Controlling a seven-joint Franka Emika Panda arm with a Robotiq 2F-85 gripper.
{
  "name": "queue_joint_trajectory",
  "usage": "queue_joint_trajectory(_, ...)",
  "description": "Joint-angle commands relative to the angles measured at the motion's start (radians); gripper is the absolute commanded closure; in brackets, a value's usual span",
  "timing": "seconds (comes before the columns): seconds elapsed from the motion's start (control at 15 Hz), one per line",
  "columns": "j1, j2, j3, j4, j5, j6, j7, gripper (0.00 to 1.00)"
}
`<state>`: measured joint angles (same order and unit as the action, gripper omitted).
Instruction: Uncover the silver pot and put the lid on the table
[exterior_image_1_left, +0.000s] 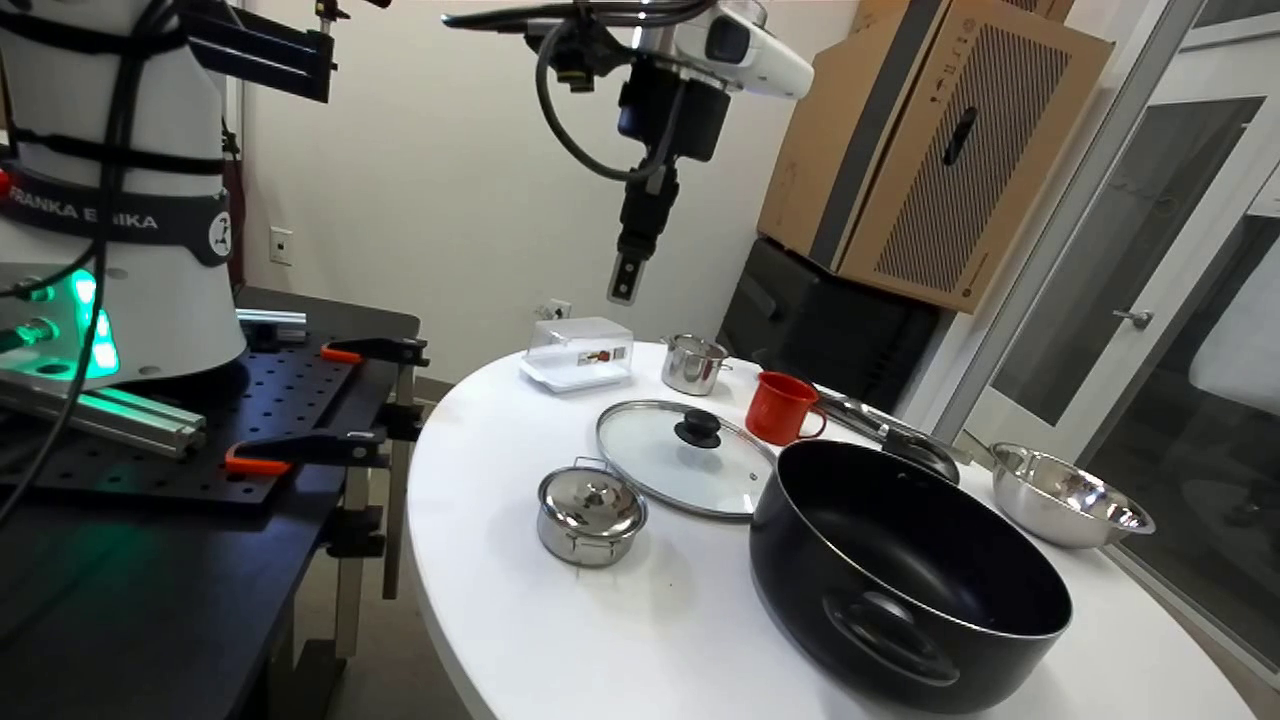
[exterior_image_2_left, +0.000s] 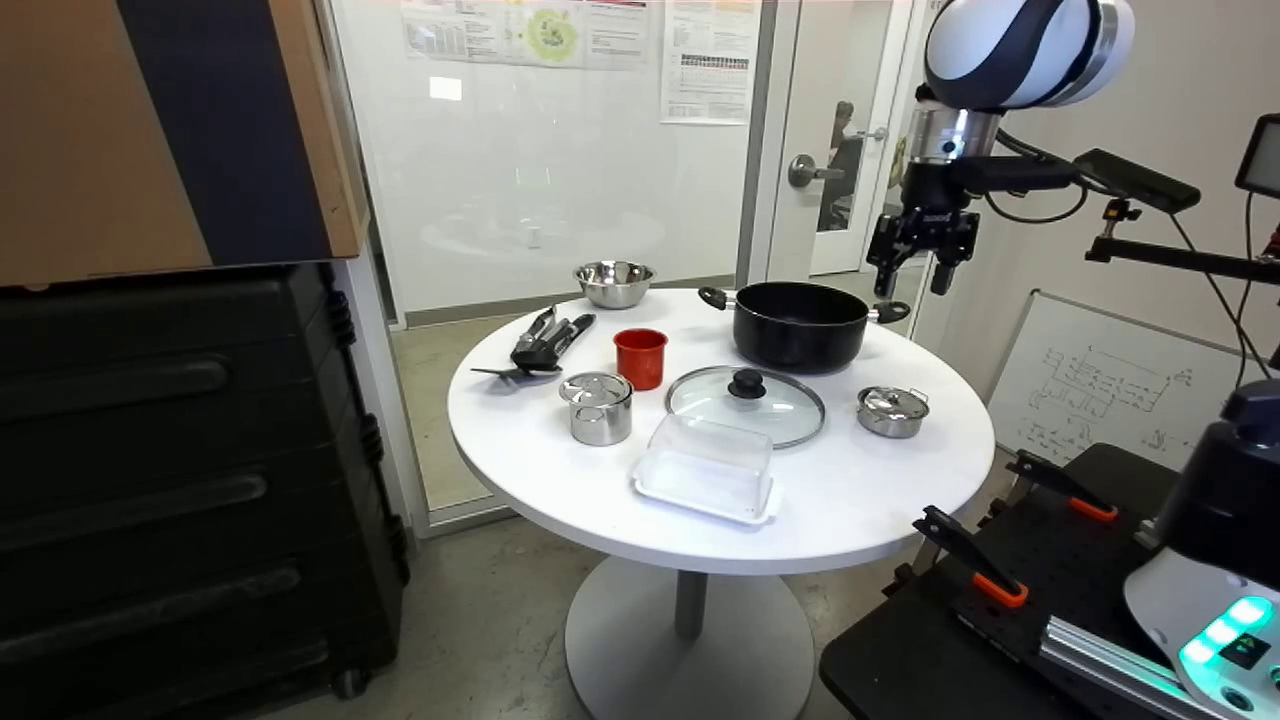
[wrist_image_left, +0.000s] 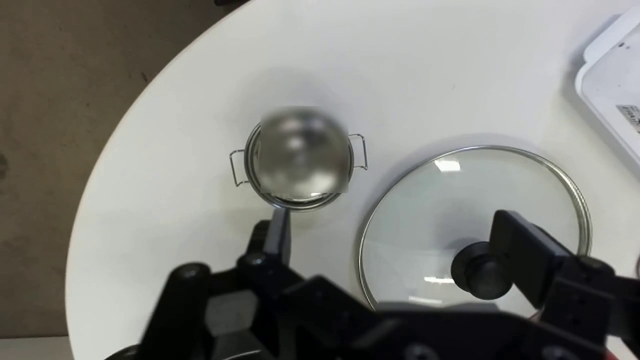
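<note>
Arm (exterior_image_2_left: 1025, 50) held high, end effector (exterior_image_2_left: 912, 283) pointing down, spread wide, well above the counter (exterior_image_2_left: 850, 510); in an exterior view silver pot (exterior_image_2_left: 888, 426) sits at right, lid (exterior_image_2_left: 891, 402) on it, black pot (exterior_image_2_left: 795, 335) stands open farther off, to its left, clear plastic box (exterior_image_2_left: 700, 465) near, red mug (exterior_image_2_left: 640, 360) left

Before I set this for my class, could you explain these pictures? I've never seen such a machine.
It is a robot arm ending in a gripper with two fingers. Two pictures are taken from outside the robot; the remaining one from its wrist, looking down past those fingers. On the round table sit a small silver pot covered by a steel lid, a big black pot, a glass lid, a red mug, a clear-covered dish, a taller steel pot, a steel bowl and kitchen tools. The gripper hangs open above the table, holding nothing.
</note>
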<state>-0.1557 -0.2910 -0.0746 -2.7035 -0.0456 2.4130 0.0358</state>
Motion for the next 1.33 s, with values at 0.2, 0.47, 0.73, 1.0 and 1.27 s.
queue_joint_trajectory(0.2,-0.032,0.201,-0.025,0.080,-0.027,0.075,0.084,0.00)
queue_joint_trajectory(0.47,-0.034,0.313,-0.045,0.138,-0.051,0.083,0.126,0.00)
queue_joint_trajectory(0.73,-0.022,0.412,-0.066,0.187,-0.080,0.074,0.167,0.00)
queue_joint_trajectory(1.0,-0.013,0.496,-0.087,0.230,-0.081,0.092,0.179,0.00)
queue_joint_trajectory(1.27,0.004,0.551,-0.103,0.246,-0.088,0.127,0.179,0.00)
